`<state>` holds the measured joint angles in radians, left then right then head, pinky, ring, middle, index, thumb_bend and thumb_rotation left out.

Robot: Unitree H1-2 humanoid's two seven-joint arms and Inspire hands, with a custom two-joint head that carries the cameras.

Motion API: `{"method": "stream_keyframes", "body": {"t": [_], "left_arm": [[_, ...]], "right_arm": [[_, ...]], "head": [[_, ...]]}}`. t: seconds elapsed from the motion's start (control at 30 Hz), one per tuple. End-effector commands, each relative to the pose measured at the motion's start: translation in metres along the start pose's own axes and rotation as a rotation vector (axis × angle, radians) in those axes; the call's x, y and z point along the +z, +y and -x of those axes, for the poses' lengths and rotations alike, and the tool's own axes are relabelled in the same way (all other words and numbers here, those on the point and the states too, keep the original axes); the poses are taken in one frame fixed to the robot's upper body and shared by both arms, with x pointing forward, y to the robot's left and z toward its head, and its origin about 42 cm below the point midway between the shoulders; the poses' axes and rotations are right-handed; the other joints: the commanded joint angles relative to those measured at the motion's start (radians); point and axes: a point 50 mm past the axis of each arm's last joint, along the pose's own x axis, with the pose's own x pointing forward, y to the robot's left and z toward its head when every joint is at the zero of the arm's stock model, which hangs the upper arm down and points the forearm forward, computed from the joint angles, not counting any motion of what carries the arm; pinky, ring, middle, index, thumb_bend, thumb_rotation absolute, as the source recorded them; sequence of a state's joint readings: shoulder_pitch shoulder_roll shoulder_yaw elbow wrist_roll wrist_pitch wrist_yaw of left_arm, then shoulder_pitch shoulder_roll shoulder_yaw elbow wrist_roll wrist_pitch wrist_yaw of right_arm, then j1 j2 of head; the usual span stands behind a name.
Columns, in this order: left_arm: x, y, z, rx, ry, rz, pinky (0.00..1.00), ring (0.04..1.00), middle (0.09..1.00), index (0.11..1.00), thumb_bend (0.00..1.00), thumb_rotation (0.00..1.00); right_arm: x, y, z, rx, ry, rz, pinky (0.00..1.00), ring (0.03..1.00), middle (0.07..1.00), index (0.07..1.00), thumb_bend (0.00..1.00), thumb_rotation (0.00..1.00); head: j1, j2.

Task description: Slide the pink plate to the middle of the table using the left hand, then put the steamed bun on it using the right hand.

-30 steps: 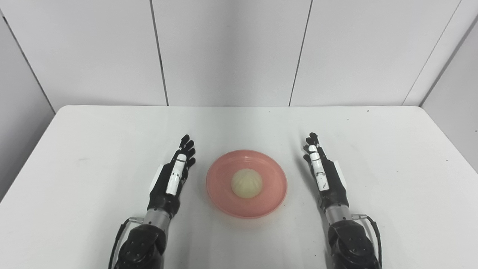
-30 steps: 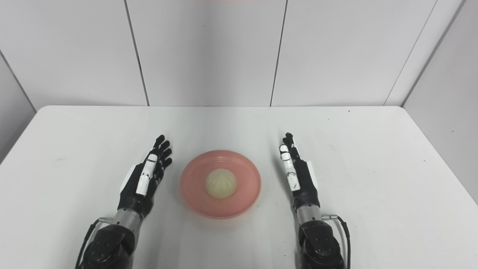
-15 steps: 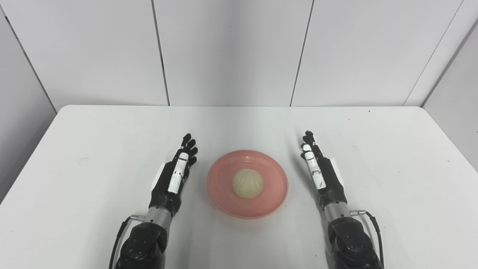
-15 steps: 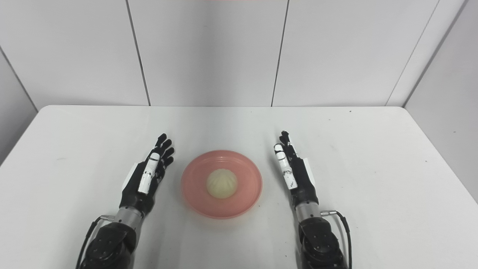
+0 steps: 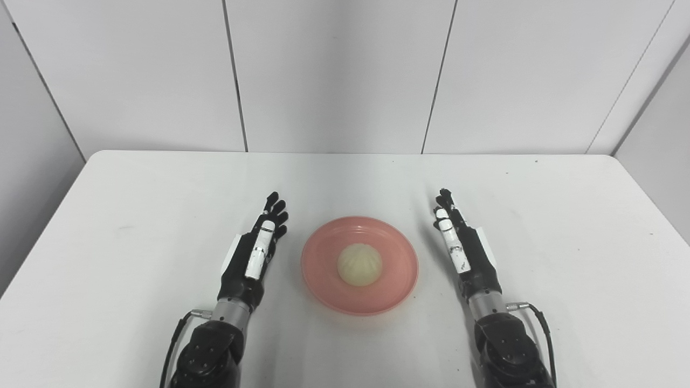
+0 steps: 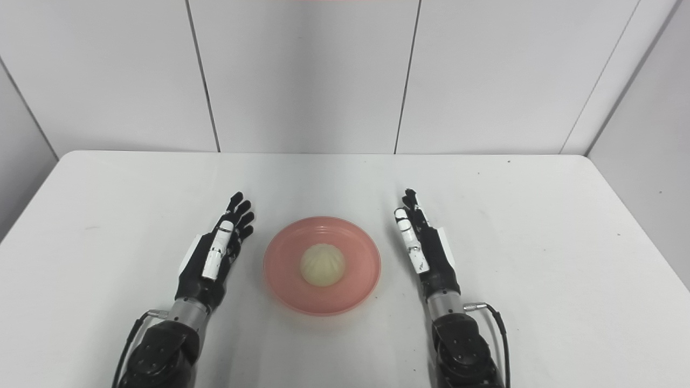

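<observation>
In the lower left of the frame, the black robotic left hand (image 5: 253, 253) lay over the flat white table (image 5: 135, 226), its fingers stretched straight and apart, holding nothing. It sat just beside the left rim of the round pink plastic plate (image 5: 396, 269) without touching it. The plate rested at the lower centre of the frame, between the two hands. On the middle of the plate sat the pale cream, pleated steamed bun (image 5: 359, 264). To the right of the plate, clear of its rim, the black robotic right hand (image 5: 466, 250) stood edge-on, its fingers extended and empty. White wall panels (image 5: 334, 75) filled the upper frame.
</observation>
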<state>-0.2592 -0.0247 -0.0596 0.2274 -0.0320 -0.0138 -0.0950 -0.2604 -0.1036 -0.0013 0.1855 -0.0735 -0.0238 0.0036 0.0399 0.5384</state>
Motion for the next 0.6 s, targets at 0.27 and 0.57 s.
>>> {"method": "stream_keyframes", "body": {"t": [0.27,0.57], "left_arm": [[-0.0234,0.0041,0.0084,0.02,0.118,-0.024,0.97,0.976,0.987,0.993,0.33,1.0],[-0.0242,0.0033,0.0078,0.019,0.118,-0.023,0.97,0.974,0.987,0.992,0.34,1.0]], "right_arm": [[-0.0132,0.0074,0.0077,0.027,0.033,-0.004,0.9,0.938,0.954,0.967,0.2,1.0],[-0.0122,0.0068,0.008,0.021,0.036,-0.005,0.9,0.935,0.952,0.965,0.21,1.0]], "head": [[0.003,0.003],[0.008,0.005]]}}
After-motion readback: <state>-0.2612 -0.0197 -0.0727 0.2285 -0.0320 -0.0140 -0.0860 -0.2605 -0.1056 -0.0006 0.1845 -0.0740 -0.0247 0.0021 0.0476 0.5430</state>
